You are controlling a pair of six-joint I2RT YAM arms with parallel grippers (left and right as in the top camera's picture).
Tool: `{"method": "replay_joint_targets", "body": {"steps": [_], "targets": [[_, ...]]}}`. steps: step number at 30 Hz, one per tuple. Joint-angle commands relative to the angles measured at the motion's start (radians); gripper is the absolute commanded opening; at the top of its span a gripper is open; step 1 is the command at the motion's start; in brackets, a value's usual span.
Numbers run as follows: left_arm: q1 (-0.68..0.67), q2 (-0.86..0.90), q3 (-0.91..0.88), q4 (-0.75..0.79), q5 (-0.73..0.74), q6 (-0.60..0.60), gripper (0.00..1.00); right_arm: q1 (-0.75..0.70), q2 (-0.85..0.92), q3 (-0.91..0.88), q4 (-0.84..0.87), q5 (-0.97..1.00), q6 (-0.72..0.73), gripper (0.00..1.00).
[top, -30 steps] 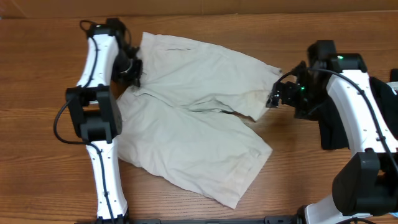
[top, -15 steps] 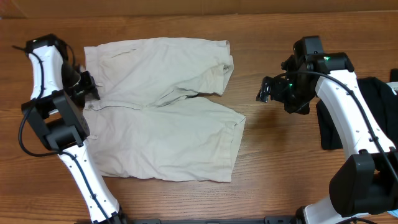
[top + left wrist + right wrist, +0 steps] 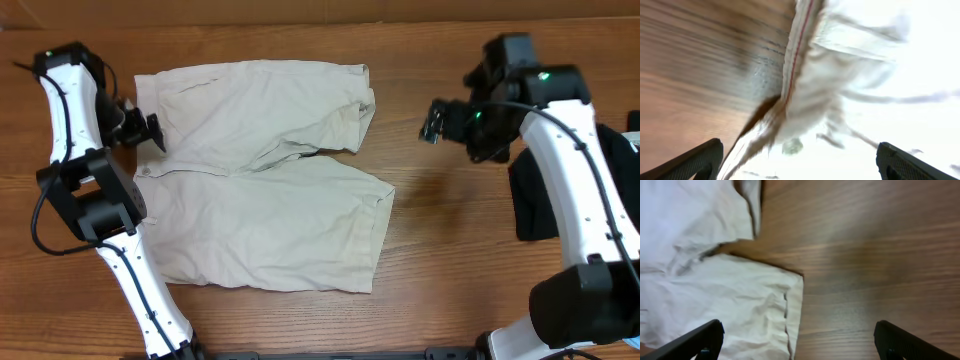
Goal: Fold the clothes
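The beige khaki shorts (image 3: 260,175) lie spread flat on the wooden table, waistband at the left, both legs pointing right, the far leg's hem bunched up. My left gripper (image 3: 150,131) is open just above the waistband edge, which shows blurred with its button in the left wrist view (image 3: 805,95). My right gripper (image 3: 436,122) is open and empty, lifted above bare table to the right of the shorts. The right wrist view shows the near leg's hem (image 3: 740,305) below it.
A black garment (image 3: 545,195) lies at the right side of the table under the right arm. The table's far edge runs along the top of the overhead view.
A second ago only the left gripper held the shorts, by the waistband, pulling them leftward and flat. Since then the right gripper has risen. The left gripper has moved well to the left, opened and risen.
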Motion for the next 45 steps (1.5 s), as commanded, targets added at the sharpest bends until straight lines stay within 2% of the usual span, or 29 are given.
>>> {"method": "replay_joint_targets", "body": {"steps": [1, 5, 14, 16, 21, 24, 27, 32, 34, 36, 45], "targets": [[-0.021, -0.185, 0.090, -0.008, 0.036, 0.009, 1.00, 0.001, -0.054, 0.134, -0.064, 0.015, 0.001, 1.00], [-0.055, -0.368, 0.093, -0.001, 0.053, 0.012, 1.00, 0.001, -0.112, 0.200, -0.142, 0.015, 0.005, 1.00], [-0.169, -0.700, 0.068, -0.007, -0.012, -0.024, 1.00, 0.052, -0.283, 0.200, -0.265, 0.048, 0.096, 1.00], [-0.197, -0.777, 0.012, -0.007, -0.043, -0.066, 1.00, 0.090, -0.315, 0.197, -0.320, 0.113, 0.174, 1.00], [-0.217, -0.930, -0.204, -0.007, -0.069, -0.149, 1.00, 0.194, -0.389, 0.097, -0.319, 0.141, 0.277, 1.00], [-0.216, -1.009, -0.375, -0.007, -0.126, -0.251, 1.00, 0.239, -0.400, 0.027, -0.306, 0.171, 0.355, 1.00], [-0.216, -1.055, -0.534, -0.006, -0.225, -0.409, 1.00, 0.262, -0.399, -0.058, -0.238, 0.099, 0.396, 1.00], [-0.216, -1.073, -0.792, -0.005, -0.340, -0.796, 0.93, 0.275, -0.397, -0.225, -0.116, 0.045, 0.393, 1.00], [-0.215, -1.073, -0.900, 0.021, -0.375, -0.954, 0.95, 0.275, -0.397, -0.304, -0.069, 0.045, 0.393, 1.00], [-0.215, -1.073, -1.019, 0.085, -0.403, -1.060, 0.97, 0.275, -0.397, -0.404, -0.019, 0.048, 0.393, 1.00], [-0.139, -1.073, -1.304, 0.358, -0.402, -1.077, 1.00, 0.275, -0.396, -0.616, 0.093, 0.047, 0.386, 1.00]]}}
